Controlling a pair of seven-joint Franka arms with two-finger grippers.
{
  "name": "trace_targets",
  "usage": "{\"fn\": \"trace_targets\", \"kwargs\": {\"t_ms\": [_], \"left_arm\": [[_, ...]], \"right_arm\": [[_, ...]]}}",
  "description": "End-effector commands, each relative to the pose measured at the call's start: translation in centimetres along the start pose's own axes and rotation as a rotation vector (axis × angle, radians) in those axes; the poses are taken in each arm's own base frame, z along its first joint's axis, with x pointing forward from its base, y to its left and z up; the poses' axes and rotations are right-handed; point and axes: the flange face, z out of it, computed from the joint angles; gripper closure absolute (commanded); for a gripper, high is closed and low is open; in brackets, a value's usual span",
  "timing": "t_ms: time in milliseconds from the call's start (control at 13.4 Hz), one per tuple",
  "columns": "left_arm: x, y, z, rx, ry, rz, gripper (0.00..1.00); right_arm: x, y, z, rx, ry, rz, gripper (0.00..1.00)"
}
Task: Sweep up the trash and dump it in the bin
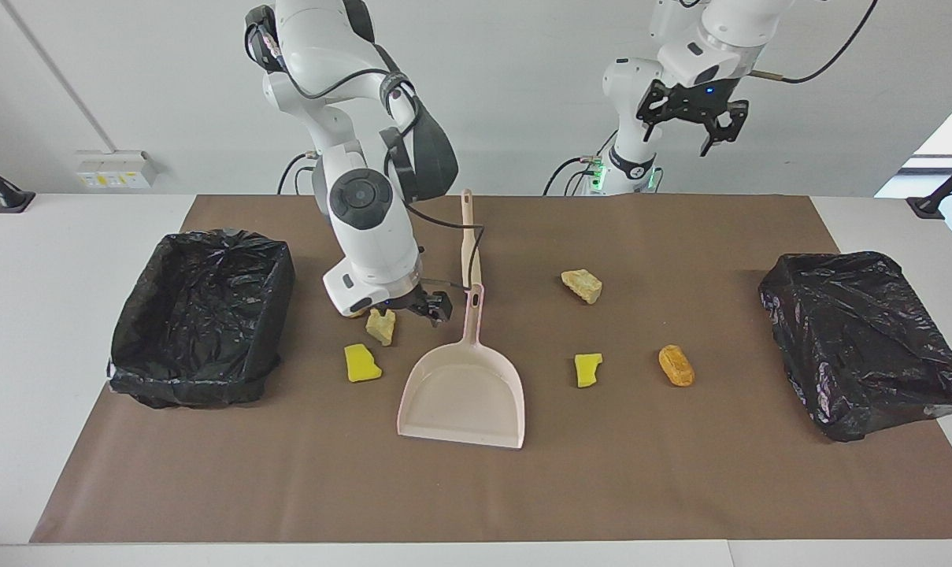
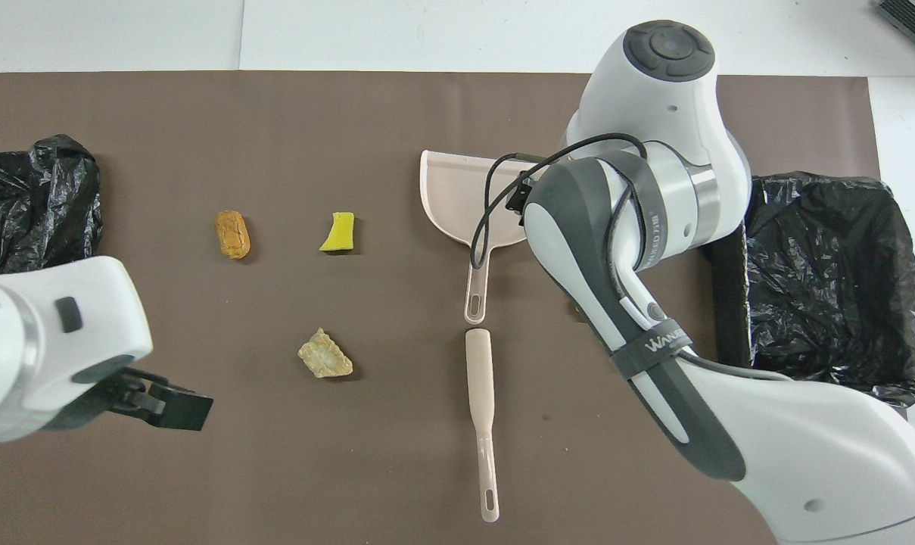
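Observation:
The pale pink dustpan lies mid-mat, and its handle points at the robots. My right gripper hangs well above the table beside that handle, open and holding nothing, over the dustpan's edge near a beige lump of trash. A yellow sponge chunk lies just farther out. Toward the left arm's end lie another beige lump, a yellow chunk and an orange-brown bread piece. In the overhead view the right arm hides the scraps beneath it. My left gripper is raised high and open.
Two bins lined with black bags stand at the mat's ends, one by the right arm and one by the left. A pale pink brush handle lies in line with the dustpan handle, nearer the robots.

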Motion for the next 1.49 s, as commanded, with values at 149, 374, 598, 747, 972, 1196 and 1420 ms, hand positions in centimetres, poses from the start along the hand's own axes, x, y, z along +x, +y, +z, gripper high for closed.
{"fn": "trace_targets", "kwargs": {"t_ms": [149,374,598,747,972,1196,1420], "left_arm": [[-1.3,11.6,10.0,0.008,0.041,-0.040,0.00],[-1.3,16.3,14.4,-0.005,0.081,-0.114,0.00],[-1.0,23.4,20.8,-0.007,0.094,-0.148,0.00],[0.0,26.9,24.1,-0.041,0.142,-0.210,0.00],[-0.1,30.5,27.9,-0.058,0.162,-0.218,0.00],[0.6,30.8,30.2,-0.049,0.155,-0.231,0.00],[0.9,30.9,30.9,-0.038,0.144,-0.236,0.19]], "right_arm": [[-2.2,-6.0,4.1,0.017,-0.015,-0.019,0.00],[-3.2,-6.2,5.5,0.015,-0.028,-0.027,0.00],[-3.8,-6.6,7.7,0.027,-0.009,-0.038,0.00],[-4.3,-6.2,8.4,0.021,-0.012,-0.040,0.00],[-5.0,-6.2,8.8,0.013,-0.020,-0.055,0.00],[-5.8,-7.0,8.9,0.009,-0.020,-0.073,0.00],[-5.8,-7.0,8.8,0.011,-0.016,-0.073,0.13]]}}
